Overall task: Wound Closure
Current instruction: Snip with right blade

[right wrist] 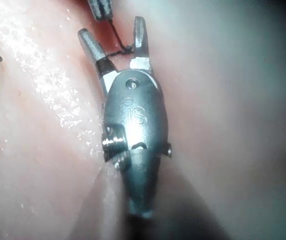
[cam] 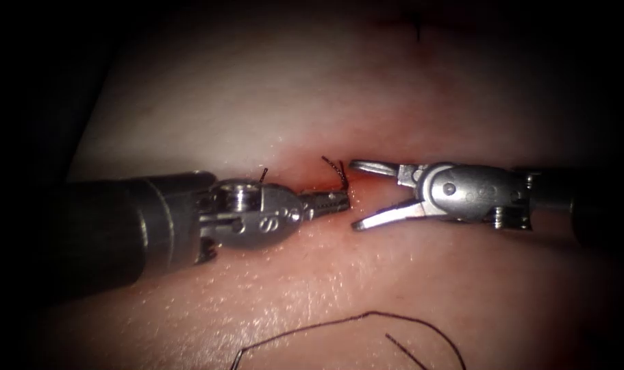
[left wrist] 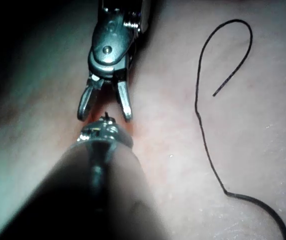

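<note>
The left tool (cam: 335, 201) comes in from the left and lies along the cut (cam: 312, 183), its jaws shut on a short dark thread end (cam: 336, 168) that curls up from its tip. The right tool (cam: 355, 194) faces it from the right with its jaws wide open, one on each side of that thread and holding nothing. In the right wrist view the thread (right wrist: 118, 44) runs from the left tool's tip (right wrist: 100, 8) across the gap of the right tool (right wrist: 113, 34). In the left wrist view the right tool (left wrist: 105, 107) stands open just beyond the left tool's tip (left wrist: 100, 129).
A long loose thread (cam: 370, 315) loops over the tissue (cam: 270, 103) near the front edge, seen as thread (left wrist: 203, 125) in the left wrist view. A short cut end (cam: 264, 174) sticks up behind the left tool's wrist. Red fluid (cam: 305, 186) wets the cut. A dark stitch mark (cam: 418, 31) lies far back.
</note>
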Robot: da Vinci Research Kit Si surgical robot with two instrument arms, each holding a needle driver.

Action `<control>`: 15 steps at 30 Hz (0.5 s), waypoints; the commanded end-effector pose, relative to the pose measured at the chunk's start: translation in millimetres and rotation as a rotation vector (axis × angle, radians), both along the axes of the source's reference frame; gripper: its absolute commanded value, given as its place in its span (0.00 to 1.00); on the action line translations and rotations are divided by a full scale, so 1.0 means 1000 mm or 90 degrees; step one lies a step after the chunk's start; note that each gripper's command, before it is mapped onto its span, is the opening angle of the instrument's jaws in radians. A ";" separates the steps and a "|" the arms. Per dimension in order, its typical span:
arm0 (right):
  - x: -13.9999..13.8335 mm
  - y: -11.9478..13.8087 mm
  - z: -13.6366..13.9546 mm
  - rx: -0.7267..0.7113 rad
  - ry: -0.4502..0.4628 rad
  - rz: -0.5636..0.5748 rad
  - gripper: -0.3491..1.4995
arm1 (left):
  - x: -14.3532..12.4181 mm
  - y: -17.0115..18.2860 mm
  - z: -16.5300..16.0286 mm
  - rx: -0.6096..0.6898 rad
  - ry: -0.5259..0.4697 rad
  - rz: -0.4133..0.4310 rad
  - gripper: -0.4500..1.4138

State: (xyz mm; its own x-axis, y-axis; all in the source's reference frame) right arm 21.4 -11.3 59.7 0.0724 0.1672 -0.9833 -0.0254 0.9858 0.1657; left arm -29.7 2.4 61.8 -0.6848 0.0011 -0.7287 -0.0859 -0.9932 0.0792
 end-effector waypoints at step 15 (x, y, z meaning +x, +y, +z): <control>0.0052 0.0003 0.0019 -0.071 -0.044 0.003 0.85 | -0.0013 -0.0004 0.0001 0.007 -0.009 -0.007 0.00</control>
